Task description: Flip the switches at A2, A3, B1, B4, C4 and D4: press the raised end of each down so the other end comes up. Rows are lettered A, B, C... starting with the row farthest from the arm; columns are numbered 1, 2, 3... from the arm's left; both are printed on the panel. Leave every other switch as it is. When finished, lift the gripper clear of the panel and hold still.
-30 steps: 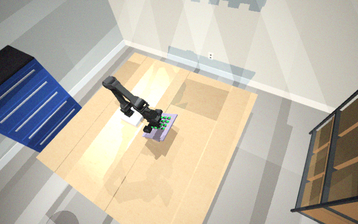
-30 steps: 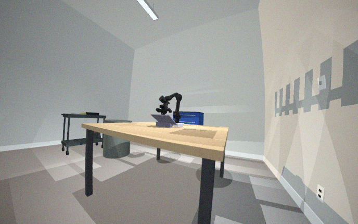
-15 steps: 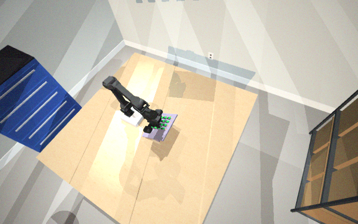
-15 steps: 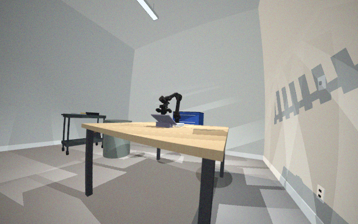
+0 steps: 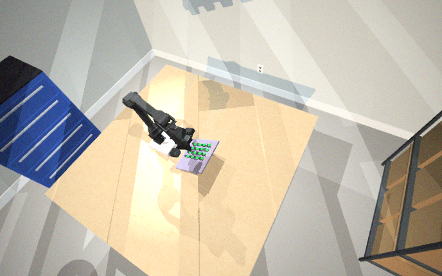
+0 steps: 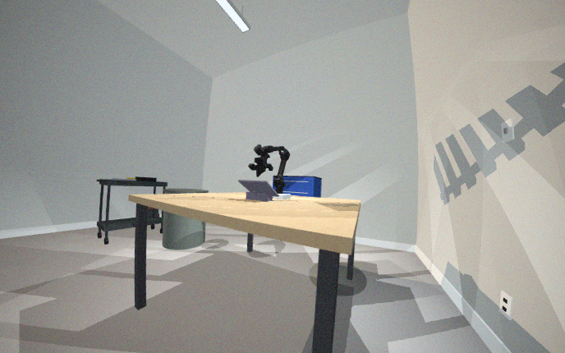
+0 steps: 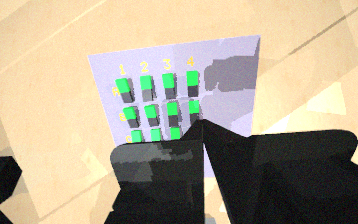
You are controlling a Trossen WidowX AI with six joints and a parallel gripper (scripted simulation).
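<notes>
The lilac panel [image 5: 190,166] [image 6: 252,185] [image 7: 230,45] is tilted on its stand, with rows of switches. In the wrist view A1 [image 7: 124,89], A2 [image 7: 146,87], A3 [image 7: 169,85], A4 [image 7: 193,83], B1 [image 7: 131,116], B2 [image 7: 151,115], B3 [image 7: 173,113] and B4 [image 7: 194,108] each show green toward the far side and dark toward the near side. Which ends are raised is hard to tell. Only green parts of C1 [image 7: 136,136], C2 [image 7: 156,134] and C3 [image 7: 175,133] show; C4 and row D are hidden there. My gripper [image 5: 190,149] [image 6: 258,175] [image 7: 200,124] is shut and empty, above the panel, its tips appearing just below B4.
The panel stands on the wooden table [image 5: 274,129] [image 6: 199,206], in front of the arm's white base [image 5: 160,147] [image 6: 285,196]. A blue drawer cabinet [image 5: 49,129] [image 6: 305,185] is beyond the table's edge on the arm's side. Shadows cross the panel.
</notes>
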